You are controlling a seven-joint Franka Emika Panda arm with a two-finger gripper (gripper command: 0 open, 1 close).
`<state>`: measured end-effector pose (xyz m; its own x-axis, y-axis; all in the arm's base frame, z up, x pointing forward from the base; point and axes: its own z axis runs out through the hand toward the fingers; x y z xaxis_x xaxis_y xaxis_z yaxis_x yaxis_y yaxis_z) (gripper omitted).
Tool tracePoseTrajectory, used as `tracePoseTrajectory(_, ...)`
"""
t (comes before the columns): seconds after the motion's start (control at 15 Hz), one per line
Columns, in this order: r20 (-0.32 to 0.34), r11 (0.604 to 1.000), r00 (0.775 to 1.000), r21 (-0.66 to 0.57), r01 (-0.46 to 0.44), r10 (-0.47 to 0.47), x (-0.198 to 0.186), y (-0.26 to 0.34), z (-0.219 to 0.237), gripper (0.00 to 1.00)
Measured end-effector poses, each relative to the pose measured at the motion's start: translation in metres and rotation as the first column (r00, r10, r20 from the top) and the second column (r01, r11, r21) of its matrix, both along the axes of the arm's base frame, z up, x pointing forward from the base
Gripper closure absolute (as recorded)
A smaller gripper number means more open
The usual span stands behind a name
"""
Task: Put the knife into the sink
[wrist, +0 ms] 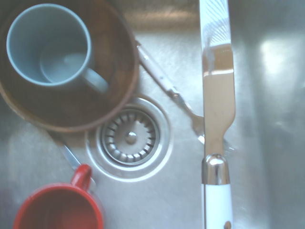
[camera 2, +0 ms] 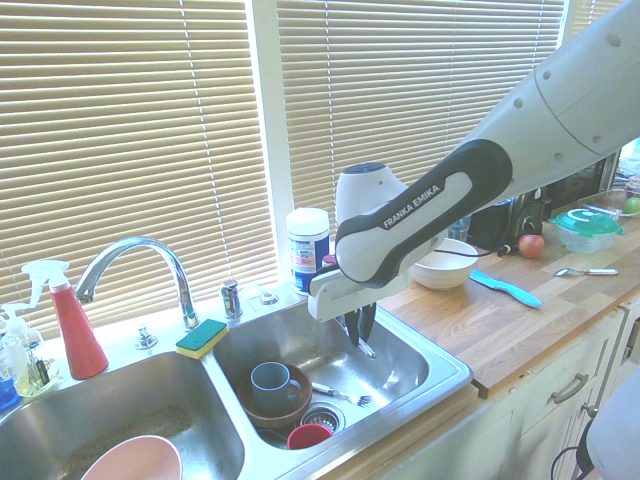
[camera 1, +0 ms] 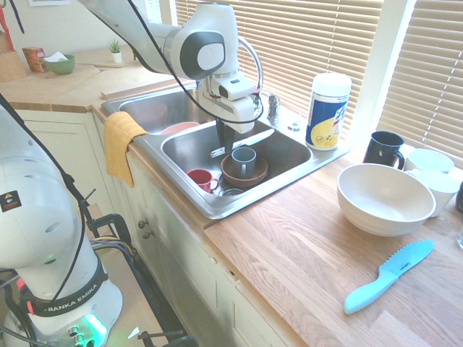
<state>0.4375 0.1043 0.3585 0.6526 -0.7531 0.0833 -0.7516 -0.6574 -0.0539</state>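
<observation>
Bottle (camera 2: 78, 335), faucet (camera 2: 178, 275) and sponge (camera 2: 202, 338) occupy positions left of the gripper (camera 2: 359, 338), as seen in the second exterior view. The sink (camera 2: 438, 385) extends beneath it. Nearer on the left, the blue cup (camera 2: 270, 388) stands in the brown bowl (camera 2: 262, 420); the red mug (camera 2: 310, 436) is below left. The fork (camera 2: 343, 394) lies below, on the basin floor. The fingers are shut on the knife (wrist: 219, 100), which is between them and over the right basin; it is clear of the floor. Right of the gripper, on the counter (camera 2: 440, 325), are the white bowl (camera 2: 443, 268), serrated knife (camera 2: 508, 289) and apple (camera 2: 531, 246).
</observation>
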Motion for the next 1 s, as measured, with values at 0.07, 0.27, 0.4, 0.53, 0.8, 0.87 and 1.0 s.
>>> tracePoseTrajectory(0.07, -0.007, 1.000, 1.000, 0.006, 0.001, -0.001, 0.006, 0.005, -0.009, 1.00)
tracePoseTrajectory(0.27, -0.031, 1.000, 1.000, 0.022, 0.006, -0.005, 0.017, 0.019, -0.042, 1.00)
tracePoseTrajectory(0.4, -0.043, 1.000, 0.999, 0.028, 0.008, -0.006, 0.021, 0.022, -0.066, 1.00)
tracePoseTrajectory(0.53, -0.053, 0.999, 0.998, 0.037, 0.016, -0.014, 0.029, 0.020, -0.084, 1.00)
tracePoseTrajectory(0.8, -0.059, 0.999, 0.998, 0.046, 0.029, -0.026, 0.049, 0.015, -0.114, 1.00)
tracePoseTrajectory(0.87, -0.059, 0.998, 0.998, 0.050, 0.029, -0.026, 0.054, 0.017, -0.123, 1.00)
tracePoseTrajectory(1.0, -0.071, 0.998, 0.997, 0.050, 0.031, -0.027, 0.063, 0.019, -0.143, 1.00)
